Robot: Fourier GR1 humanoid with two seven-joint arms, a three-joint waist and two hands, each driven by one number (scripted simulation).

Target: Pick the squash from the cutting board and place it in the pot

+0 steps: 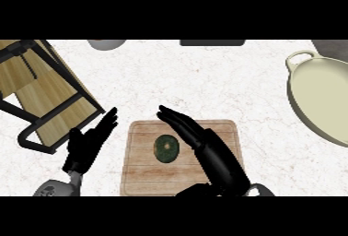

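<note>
A small dark green squash (166, 149) lies upright-oval on the wooden cutting board (145, 175) at the lower middle of the head view. My right hand (204, 143) hovers over the board just right of the squash, fingers straight and pointing up-left, open and apart from it. At the board's left edge my left hand (89, 143) rests open with fingers up. The cream pot (319, 94) sits at the far right, partly cut off by the view's edge.
A wooden rack with black metal framing (41, 99) occupies the left side. A grey bowl (106, 44) and a dark flat object (212, 42) lie along the counter's far edge. White marble counter (197, 83) stretches between board and pot.
</note>
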